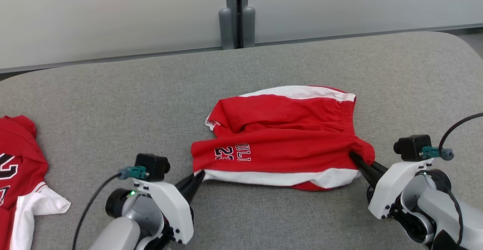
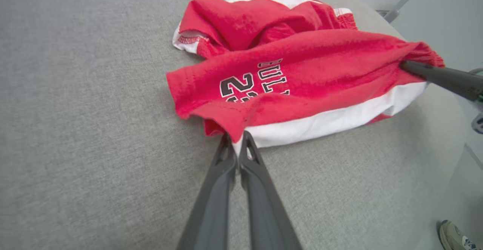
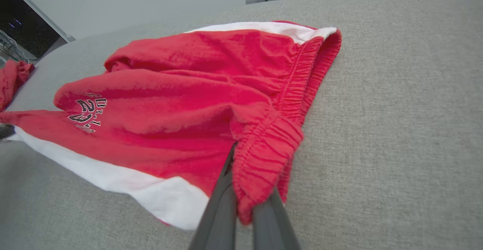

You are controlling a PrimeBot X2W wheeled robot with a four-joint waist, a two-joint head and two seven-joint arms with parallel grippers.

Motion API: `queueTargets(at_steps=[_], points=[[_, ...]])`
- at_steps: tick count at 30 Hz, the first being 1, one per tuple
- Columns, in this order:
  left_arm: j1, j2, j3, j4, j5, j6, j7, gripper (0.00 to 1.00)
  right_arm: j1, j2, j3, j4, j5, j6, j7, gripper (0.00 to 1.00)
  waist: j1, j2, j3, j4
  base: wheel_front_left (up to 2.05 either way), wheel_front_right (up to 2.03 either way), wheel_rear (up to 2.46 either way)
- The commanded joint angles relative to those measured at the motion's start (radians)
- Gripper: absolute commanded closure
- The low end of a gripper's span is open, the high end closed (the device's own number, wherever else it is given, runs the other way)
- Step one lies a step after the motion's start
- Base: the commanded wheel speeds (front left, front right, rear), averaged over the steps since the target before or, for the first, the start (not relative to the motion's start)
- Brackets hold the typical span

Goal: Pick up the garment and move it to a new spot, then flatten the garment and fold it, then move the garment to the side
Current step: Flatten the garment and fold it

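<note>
Shorts [image 1: 279, 140], red with white side stripes, lie crumpled near the middle of the grey table [image 1: 113, 102], waistband toward the robot's right and leg hems toward its left. The head view takes in a second red and white garment [image 1: 19, 167] at the table's left edge, well apart from the shorts, and pale wall panels behind the table. The left wrist view adds a shoe [image 2: 454, 236] on the floor past the table's rim, while the right wrist view shows the gathered elastic of the waistband close up, with a fold of it draped over that gripper's fingers. The left gripper [image 1: 198, 178] is closed, its fingertips pinching the near corner of a leg hem where red cloth meets the white stripe. The right gripper [image 1: 356, 159] is also closed, clamped on the bunched waistband at the shorts' near right corner, so the cloth is held between the two along its near edge. On the left leg, black letters outlined in white read "ULL", the start lost in a crease, beside the number 23, which is clearest in the right wrist view. The garment at the left shows part of a large black numeral that I cannot read.
</note>
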Motion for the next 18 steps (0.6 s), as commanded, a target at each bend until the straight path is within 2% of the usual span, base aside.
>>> queueTargets(at_steps=[1,6,11,18], points=[[-0.014,0.008,0.008,-0.007,0.001,0.002,-0.006,1.0,-0.01,-0.004,-0.002,-0.006,0.005,0.001,-0.009,1.0,0.0,0.0,0.007,0.002,0.0,0.0,0.0],[-0.067,0.049,0.048,-0.113,0.009,0.018,-0.007,1.0,-0.062,-0.037,-0.019,-0.06,0.014,0.001,0.0,1.0,0.0,0.0,0.067,0.005,0.0,0.0,0.0],[-0.234,0.079,0.081,-0.144,0.008,0.009,-0.001,1.0,-0.176,-0.056,-0.054,-0.12,0.044,0.0,0.028,1.0,0.0,0.0,0.177,0.01,0.0,0.0,0.0],[-0.601,0.109,0.085,0.0,0.012,-0.007,-0.009,1.0,-0.427,-0.051,-0.104,-0.177,0.125,0.0,0.11,1.0,0.0,0.0,0.352,0.003,0.0,0.0,0.0]])
